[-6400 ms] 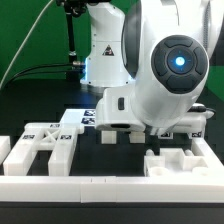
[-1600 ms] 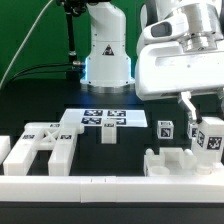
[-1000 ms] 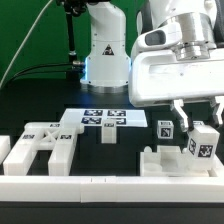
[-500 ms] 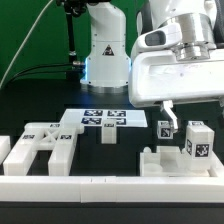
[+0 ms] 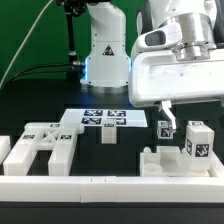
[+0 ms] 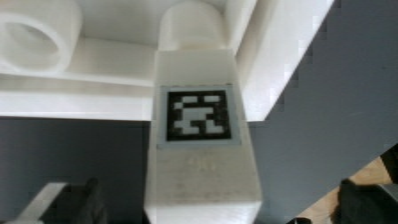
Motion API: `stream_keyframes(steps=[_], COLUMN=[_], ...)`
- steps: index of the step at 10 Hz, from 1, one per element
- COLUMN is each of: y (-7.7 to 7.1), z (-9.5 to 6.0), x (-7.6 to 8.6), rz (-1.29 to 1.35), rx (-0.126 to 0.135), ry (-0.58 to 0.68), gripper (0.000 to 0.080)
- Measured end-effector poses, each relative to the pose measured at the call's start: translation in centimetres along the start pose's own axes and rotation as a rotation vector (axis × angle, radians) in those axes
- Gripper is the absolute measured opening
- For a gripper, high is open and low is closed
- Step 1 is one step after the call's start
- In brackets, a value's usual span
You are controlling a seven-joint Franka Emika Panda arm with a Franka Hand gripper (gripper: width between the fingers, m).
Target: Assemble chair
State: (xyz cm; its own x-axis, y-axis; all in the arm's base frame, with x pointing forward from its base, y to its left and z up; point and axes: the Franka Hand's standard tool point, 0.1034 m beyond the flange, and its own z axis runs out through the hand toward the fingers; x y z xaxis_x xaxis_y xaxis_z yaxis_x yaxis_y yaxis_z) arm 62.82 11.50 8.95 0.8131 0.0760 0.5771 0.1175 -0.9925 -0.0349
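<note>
Exterior view: gripper (image 5: 194, 118) has its jaws spread wide with nothing held. One finger (image 5: 169, 113) hangs on the exterior view's left of the tagged post (image 5: 197, 145), with a gap between them. The other finger is cut off by the frame edge. The post stands upright on the chunky slab part (image 5: 160, 163), at the front on the exterior view's right; can't tell whether it is fully seated. A small cube (image 5: 165, 130) sits just behind the slab, near the visible finger. The slotted frame (image 5: 40, 148) lies well apart on the exterior view's left. A small block (image 5: 108, 135) stands just in front of the marker board (image 5: 105, 118).

Wrist view: the post fills the middle, its tag (image 6: 196, 115) facing the camera. Dark fingertips (image 6: 68, 200) show on either side, clear of it. Behind is the white slab with a round socket (image 6: 36, 40).

Step, as I judge it: the post is set and the arm needs to back off. To do it well, lift straight up along the post, keep the jaws wide and avoid any sideways drift. A tall narrow piece would tip easily, and the cube is close to the finger.

Surface and room: black matte table (image 5: 120, 158), white border bar (image 5: 100, 182) along the front, green backdrop (image 5: 30, 40) behind.
</note>
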Motion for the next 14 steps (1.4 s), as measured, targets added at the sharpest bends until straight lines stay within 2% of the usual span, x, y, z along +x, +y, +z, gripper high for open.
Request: stream_keyframes(steps=[1,2,3,5,6,8,9,11,12,13,14], y=[0.1,-0.3,-0.5,0.0,-0.2,0.2,-0.2,-0.4,-0.3,1.0,1.6], z=[0.2,0.0,0.3,1.1,1.4,1.7,1.6,1.4,1.0,1.2,2.1], x=[0.1,1.1,1.1,0.5,0.0,0.2,-0.3,-0.2,-0.7,0.6,1.4], rz=[0.043,0.057,0.065,0.065,0.067,0.072,0.075,0.077,0.079,0.082,0.096], rx=[0.001,0.006,0.009,0.005,0.015,0.023,0.038,0.054,0.066,0.031,0.012], ry=[-0.073,-0.077,-0.090,-0.111,-0.184,-0.266,-0.369,-0.469,-0.585,-0.625,-0.612], gripper=[0.0649,0.0649,0.0649,0.0649,0.0649,0.0649,0.0649,0.0649,0.0649,0.0649,0.0649])
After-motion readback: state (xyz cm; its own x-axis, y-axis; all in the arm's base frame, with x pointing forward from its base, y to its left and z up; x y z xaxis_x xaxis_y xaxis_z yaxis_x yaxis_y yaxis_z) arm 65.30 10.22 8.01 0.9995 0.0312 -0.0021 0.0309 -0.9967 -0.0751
